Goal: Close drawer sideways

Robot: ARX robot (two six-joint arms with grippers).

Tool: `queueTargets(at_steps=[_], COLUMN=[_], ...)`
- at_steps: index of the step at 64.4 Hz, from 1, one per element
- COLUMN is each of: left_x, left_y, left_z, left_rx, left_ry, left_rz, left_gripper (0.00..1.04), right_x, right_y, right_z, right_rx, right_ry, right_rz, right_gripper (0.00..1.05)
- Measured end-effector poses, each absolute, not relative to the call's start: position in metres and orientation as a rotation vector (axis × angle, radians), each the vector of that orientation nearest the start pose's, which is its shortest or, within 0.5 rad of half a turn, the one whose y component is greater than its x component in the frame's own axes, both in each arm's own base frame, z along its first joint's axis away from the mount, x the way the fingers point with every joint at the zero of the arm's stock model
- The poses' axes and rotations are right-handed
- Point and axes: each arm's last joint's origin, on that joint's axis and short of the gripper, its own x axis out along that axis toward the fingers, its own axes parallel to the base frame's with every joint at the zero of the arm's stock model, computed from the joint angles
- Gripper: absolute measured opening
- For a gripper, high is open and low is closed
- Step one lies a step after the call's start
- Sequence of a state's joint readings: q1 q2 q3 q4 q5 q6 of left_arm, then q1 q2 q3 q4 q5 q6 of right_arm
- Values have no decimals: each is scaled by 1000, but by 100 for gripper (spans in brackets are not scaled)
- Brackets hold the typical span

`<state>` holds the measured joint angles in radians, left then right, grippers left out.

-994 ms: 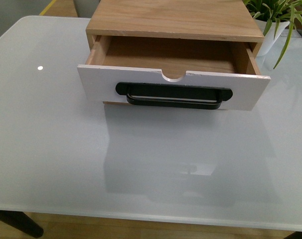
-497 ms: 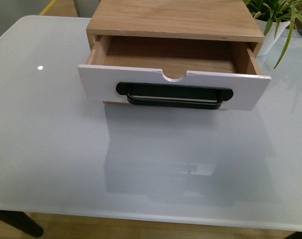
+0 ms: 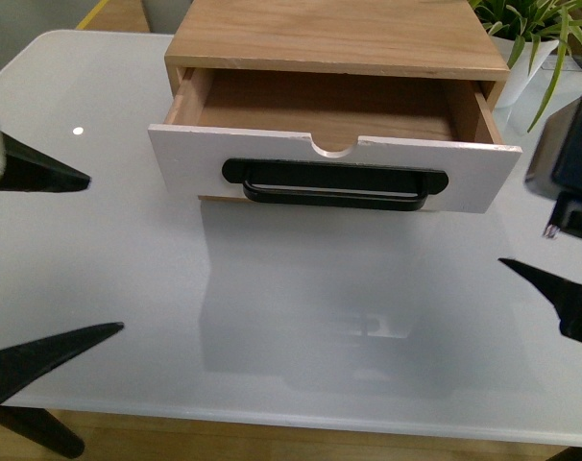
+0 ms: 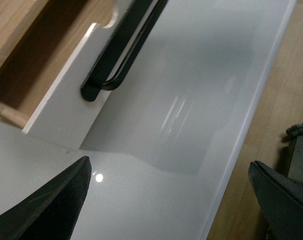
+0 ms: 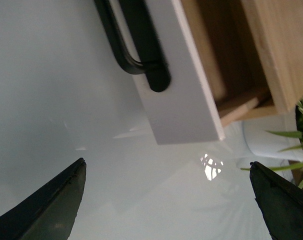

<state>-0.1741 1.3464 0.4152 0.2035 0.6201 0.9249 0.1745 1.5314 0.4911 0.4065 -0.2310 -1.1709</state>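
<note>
The drawer (image 3: 181, 158) stands pulled out of a light-wood cabinet (image 3: 329, 34). It has a white front panel, a long black bar handle (image 3: 334, 184), a half-round notch (image 3: 335, 146) and a bare wood inside. My left gripper (image 4: 169, 160) is open and empty over the table, off the drawer's left end (image 4: 66, 100). Its fingers (image 3: 41, 360) show at the left edge of the front view. My right gripper (image 5: 167, 162) is open and empty, off the drawer's right end (image 5: 176, 100). One of its fingers (image 3: 560, 293) shows at the right edge of the front view.
The cabinet sits on a glossy white table (image 3: 272, 307). A green plant (image 3: 536, 29) in a white pot (image 3: 521, 67) stands right of the cabinet, close to my right arm. The table's front edge (image 4: 241, 125) is near, with wood floor beyond.
Both grippers have come into the front view, the left from the left side and the right from the right side. The drawer has not moved.
</note>
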Motion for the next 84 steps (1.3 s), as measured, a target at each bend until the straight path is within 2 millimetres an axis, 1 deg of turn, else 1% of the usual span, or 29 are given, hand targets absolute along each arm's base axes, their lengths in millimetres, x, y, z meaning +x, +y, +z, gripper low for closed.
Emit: queueTargets(at_steps=[10,22,30,57,75,84], left_x=[228,242,258,288,309,316], left_y=[-68,-77,-83,-102,-112,-116], left_z=[127,120,115,109,102,103], left_rx=[720,735,734,717,699,681], left_ry=[313,301,293,276,288,290], left_rz=[-1104,-1139,-1148,-1181,-1189,-1190], left_gripper=[96,96,96,96,96,96], right_x=[267,273,279,292,299,300], right_y=[69,81,89,104,107,108], right_z=[119,114,109,100,99,98], right_rx=[-1175,-1209,-1230,-1235,-1234,-1235], right_ry=[315,296,285,266,258,259], right_rz=[814,876,907,947,953,959], right_gripper=[96,96,96,96,96,96])
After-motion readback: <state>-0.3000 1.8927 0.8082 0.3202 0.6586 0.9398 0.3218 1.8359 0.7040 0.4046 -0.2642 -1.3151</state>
